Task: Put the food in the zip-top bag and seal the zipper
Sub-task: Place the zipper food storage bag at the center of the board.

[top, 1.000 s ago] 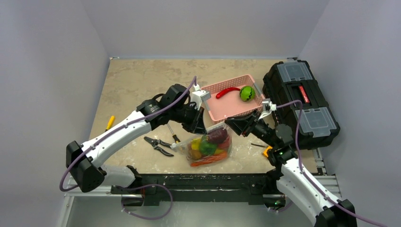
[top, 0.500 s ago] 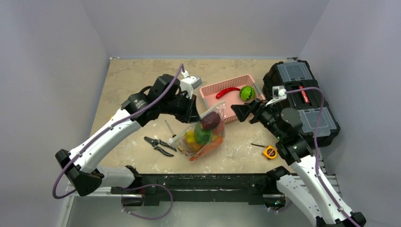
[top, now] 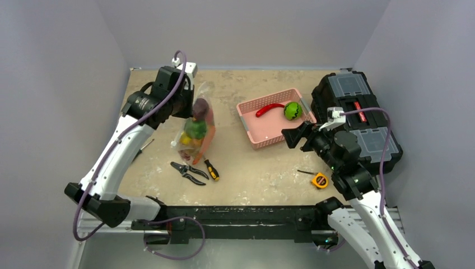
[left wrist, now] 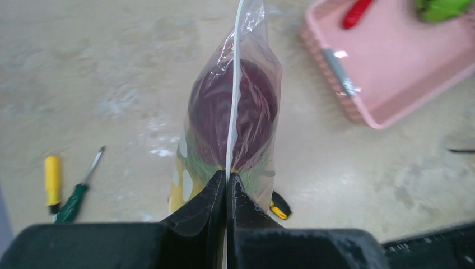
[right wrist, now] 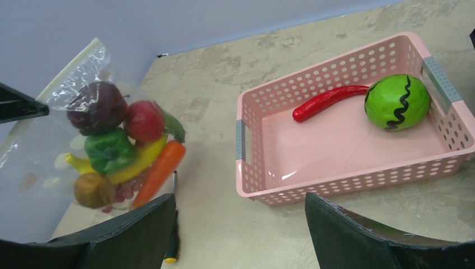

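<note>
1. The left end effector (left wrist: 227, 178) is closed tight, its two black fingers pinching the zipper (left wrist: 235, 84) at the mouth edge of the bag (left wrist: 255, 120).
2. From the fingertips the zipper runs straight away as one thin white line, and the clear, dotted bag hangs from it.
3. The food sits bunched inside the bag below the grip: a dark purple piece (right wrist: 97, 106) nearest the end effector, then a red piece (right wrist: 144, 120), a green pepper (right wrist: 109, 150), a yellow piece (right wrist: 140, 162) and an orange carrot (right wrist: 159, 168).
4. Whether the bottom of the bag touches the surface (top: 252, 174) I cannot tell.
5. Under and just beyond the bag lie pliers (top: 187, 172) and a yellow-and-black screwdriver (top: 212, 169).
6. The right end effector (right wrist: 238, 202) is spread wide and holds nothing.
7. Just ahead of it stands a pink basket (right wrist: 336, 179) containing a red chili (right wrist: 327, 101) and a green melon (right wrist: 396, 102); the bag hangs well off to its left.
8. A black toolbox (top: 358, 117) is on its right, and a tape measure (top: 320, 180) lies on the surface beneath the arm.
</note>
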Robot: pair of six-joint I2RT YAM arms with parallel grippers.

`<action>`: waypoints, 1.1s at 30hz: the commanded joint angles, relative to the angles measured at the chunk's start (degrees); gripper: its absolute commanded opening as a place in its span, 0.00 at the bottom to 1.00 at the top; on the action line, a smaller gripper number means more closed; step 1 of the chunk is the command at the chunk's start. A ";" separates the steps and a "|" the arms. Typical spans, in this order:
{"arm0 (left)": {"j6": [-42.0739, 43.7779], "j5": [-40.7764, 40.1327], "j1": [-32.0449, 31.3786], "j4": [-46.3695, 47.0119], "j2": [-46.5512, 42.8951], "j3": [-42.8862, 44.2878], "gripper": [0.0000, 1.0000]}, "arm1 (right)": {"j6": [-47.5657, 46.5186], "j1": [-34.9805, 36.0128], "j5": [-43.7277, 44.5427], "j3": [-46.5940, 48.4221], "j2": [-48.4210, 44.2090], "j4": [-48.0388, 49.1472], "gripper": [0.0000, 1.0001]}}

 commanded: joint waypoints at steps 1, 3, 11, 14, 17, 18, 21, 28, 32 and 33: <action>2.30 -16.35 5.23 -0.24 4.89 3.13 0.00 | -2.01 -0.06 0.88 3.30 -0.52 -1.79 0.86; 3.13 -22.38 7.06 0.73 7.72 4.66 0.00 | -1.88 -0.14 0.71 2.92 -1.12 -1.88 0.87; 11.00 -49.91 12.61 3.17 21.42 13.47 0.00 | -1.60 -0.12 0.41 1.95 -2.49 -3.68 0.86; 13.99 -53.51 13.36 5.21 27.37 15.40 0.00 | -1.82 -0.13 0.38 2.13 -2.59 -4.11 0.87; 13.24 -52.77 12.56 3.50 33.56 19.12 0.00 | -2.01 -0.05 0.27 2.01 -2.26 -3.70 0.87; 12.64 -52.53 11.96 3.12 35.37 20.47 0.00 | -2.01 -0.07 0.15 1.99 -1.89 -3.47 0.87; 11.94 -50.13 9.08 3.24 40.27 23.57 0.00 | -1.89 -0.08 -0.65 1.73 -0.93 -2.73 0.87; 4.58 -36.31 6.21 2.26 46.54 26.77 0.00 | -1.05 -0.06 -1.42 0.66 -0.54 -1.88 0.87; -0.08 -30.59 6.41 0.95 48.05 26.82 0.00 | -1.04 -0.10 -1.39 0.07 -0.30 -1.85 0.87; -1.08 -28.72 6.57 0.58 48.16 26.81 0.02 | -1.04 -0.09 -1.53 -0.04 -0.11 -1.79 0.87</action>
